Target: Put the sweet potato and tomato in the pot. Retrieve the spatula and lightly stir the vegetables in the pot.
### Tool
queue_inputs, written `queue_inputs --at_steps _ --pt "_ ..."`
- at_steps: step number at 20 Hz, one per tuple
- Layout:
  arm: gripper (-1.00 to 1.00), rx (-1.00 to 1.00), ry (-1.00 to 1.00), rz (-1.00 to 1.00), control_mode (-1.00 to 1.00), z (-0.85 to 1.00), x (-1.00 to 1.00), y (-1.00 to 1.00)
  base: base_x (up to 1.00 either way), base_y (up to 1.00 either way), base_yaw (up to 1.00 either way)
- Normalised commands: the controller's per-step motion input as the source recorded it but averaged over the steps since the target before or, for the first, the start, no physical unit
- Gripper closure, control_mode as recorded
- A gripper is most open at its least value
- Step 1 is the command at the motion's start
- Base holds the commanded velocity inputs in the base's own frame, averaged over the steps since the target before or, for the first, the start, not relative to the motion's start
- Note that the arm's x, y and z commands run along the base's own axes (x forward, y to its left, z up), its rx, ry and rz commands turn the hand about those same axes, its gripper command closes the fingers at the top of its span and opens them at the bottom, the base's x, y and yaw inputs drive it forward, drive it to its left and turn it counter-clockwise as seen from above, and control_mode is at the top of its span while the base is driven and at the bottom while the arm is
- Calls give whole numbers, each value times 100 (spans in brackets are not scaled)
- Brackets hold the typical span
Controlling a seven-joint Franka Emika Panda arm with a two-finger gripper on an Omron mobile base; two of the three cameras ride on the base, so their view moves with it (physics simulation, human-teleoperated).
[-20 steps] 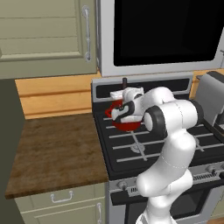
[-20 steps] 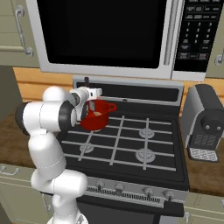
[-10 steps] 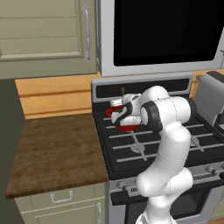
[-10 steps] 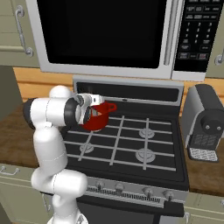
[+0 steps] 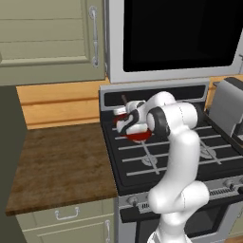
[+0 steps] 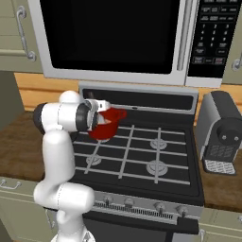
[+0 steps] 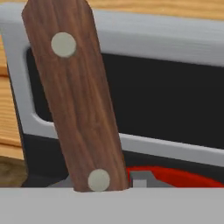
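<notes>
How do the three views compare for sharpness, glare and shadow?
Left base view: even flat light, soft focus, pot half hidden behind the arm. Right base view: no glare on the black microwave door, faint shading under the pot. Hand view: spatula handle so close its wood grain looks soft and oversized; stove panel behind is plain.

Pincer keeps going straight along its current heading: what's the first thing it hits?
Most likely the red pot: in the hand view the spatula's brown wooden handle is gripped in the pincer, filling the near field. Behind it are the stove's back panel and the red pot rim. Depth is uncertain.
</notes>
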Motion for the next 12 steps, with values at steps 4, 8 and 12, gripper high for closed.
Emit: queue_inputs --at_steps 4,8,12 --pt "100 0 -17 24 -100 -52 51 0 0 0 0" --pt "100 0 -21 15 -100 -4 -44 -4 0 0 0" --pt "100 0 -2 -1 -100 -1 -51 -29 0 0 0"
